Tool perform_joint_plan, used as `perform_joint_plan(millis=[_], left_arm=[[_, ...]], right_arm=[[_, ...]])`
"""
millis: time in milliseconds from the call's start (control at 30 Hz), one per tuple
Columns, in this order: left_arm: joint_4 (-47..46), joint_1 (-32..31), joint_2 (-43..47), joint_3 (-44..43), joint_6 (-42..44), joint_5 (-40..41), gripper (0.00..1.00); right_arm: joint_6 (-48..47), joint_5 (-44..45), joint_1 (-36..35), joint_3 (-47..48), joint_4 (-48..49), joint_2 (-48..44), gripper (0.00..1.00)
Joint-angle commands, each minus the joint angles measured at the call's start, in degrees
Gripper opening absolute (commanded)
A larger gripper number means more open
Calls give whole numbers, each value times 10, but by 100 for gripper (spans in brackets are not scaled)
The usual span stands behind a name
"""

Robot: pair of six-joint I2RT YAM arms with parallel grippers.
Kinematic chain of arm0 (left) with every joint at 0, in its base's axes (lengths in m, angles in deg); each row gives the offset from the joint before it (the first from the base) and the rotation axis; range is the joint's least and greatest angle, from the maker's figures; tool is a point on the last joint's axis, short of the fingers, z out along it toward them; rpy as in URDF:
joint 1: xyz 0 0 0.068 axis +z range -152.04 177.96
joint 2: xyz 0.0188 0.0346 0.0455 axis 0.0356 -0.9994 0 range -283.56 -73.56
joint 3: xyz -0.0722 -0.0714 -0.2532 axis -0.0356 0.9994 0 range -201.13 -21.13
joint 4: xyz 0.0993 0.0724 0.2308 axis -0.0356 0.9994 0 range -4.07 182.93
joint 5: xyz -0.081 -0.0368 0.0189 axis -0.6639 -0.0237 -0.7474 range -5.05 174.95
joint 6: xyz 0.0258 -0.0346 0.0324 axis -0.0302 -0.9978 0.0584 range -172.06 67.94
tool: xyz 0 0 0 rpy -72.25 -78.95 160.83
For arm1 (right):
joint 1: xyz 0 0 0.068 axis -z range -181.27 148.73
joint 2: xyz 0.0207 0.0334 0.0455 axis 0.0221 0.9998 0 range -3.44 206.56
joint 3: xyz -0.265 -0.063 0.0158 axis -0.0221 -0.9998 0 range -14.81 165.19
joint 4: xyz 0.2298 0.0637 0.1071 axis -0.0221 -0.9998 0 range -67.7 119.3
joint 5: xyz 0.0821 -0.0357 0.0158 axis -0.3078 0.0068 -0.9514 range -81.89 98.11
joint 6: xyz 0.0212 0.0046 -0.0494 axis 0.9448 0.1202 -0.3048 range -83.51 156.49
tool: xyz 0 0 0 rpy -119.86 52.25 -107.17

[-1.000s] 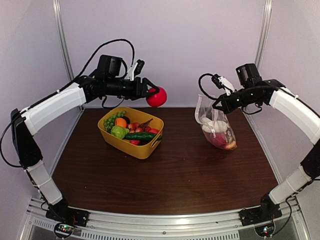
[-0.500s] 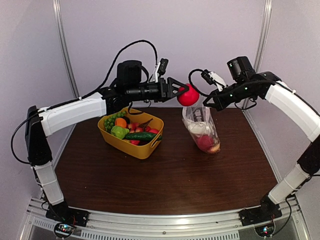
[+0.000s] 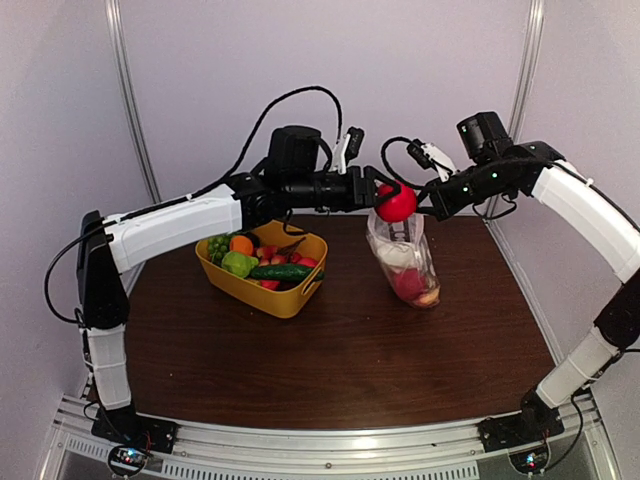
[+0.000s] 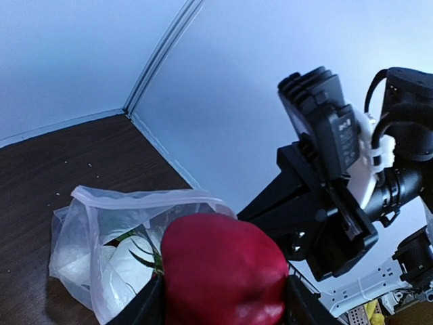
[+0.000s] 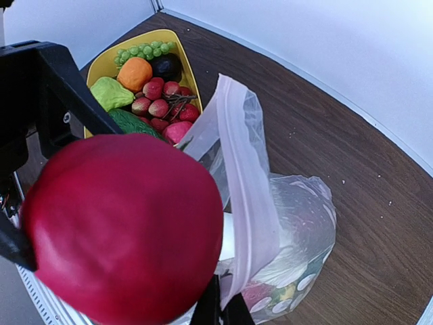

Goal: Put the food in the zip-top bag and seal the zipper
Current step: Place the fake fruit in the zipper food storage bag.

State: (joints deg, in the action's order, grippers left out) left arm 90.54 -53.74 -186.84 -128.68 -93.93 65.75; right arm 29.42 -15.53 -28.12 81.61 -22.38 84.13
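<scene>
Left claw: clamped on a red toy fruit, jaws part-spread, the fruit filling the gap. The fruit hangs right over the bag mouth and just beside the right claw.

Right claw: pinched fully shut on the top edge of the zip-top bag, gripping at the zipper strip. The bag hangs straight below this claw, and its bottom seems to rest on the tabletop. Likely reason for the hold: one lip is pulled up so the mouth stays raised and gaping for the drop. The far lip sags loose, so the zipper is unsealed.

Below both claws, inside the bag: a white piece and under it a red piece.

Behind the left claw, under its arm: a yellow tub with food yet to move: cucumber, grapes, orange piece, green piece.

Judgement: mid-task, on the insert step. Next, the left claw lowers the fruit between the lips, then releases.

Risk: the fruit looks nearly as wide as the mouth. It could catch the slack lip or tug the bag out of the pinch.
</scene>
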Motion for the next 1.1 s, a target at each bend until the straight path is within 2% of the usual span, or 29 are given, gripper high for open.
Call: perform_joint_plan(millis=[0, 333, 467, 533, 567, 700, 867, 1067], left_arm=[[45, -1, -41, -9, 6, 55, 44], [59, -2, -46, -7, -18, 80, 47], [66, -2, -68, -41, -21, 62, 67], [54, -5, -75, -55, -14, 30, 95], [45, -5, -74, -59, -9, 2, 97], [32, -7, -50, -64, 18, -23, 98], [5, -7, 36, -6, 69, -4, 98], [115, -7, 100, 31, 96, 197, 98]], right_arm=[[2, -37, -13, 19, 14, -11, 0], [7, -50, -13, 31, 16, -4, 0], [5, -67, -14, 54, 6, 1, 0], [-3, -60, -14, 65, -1, 9, 0], [-7, -57, -13, 73, -9, 13, 0], [-17, -42, -13, 86, -16, 18, 0], [-18, -30, -7, 71, -6, 12, 0], [-19, -13, 1, 40, 14, -8, 0]])
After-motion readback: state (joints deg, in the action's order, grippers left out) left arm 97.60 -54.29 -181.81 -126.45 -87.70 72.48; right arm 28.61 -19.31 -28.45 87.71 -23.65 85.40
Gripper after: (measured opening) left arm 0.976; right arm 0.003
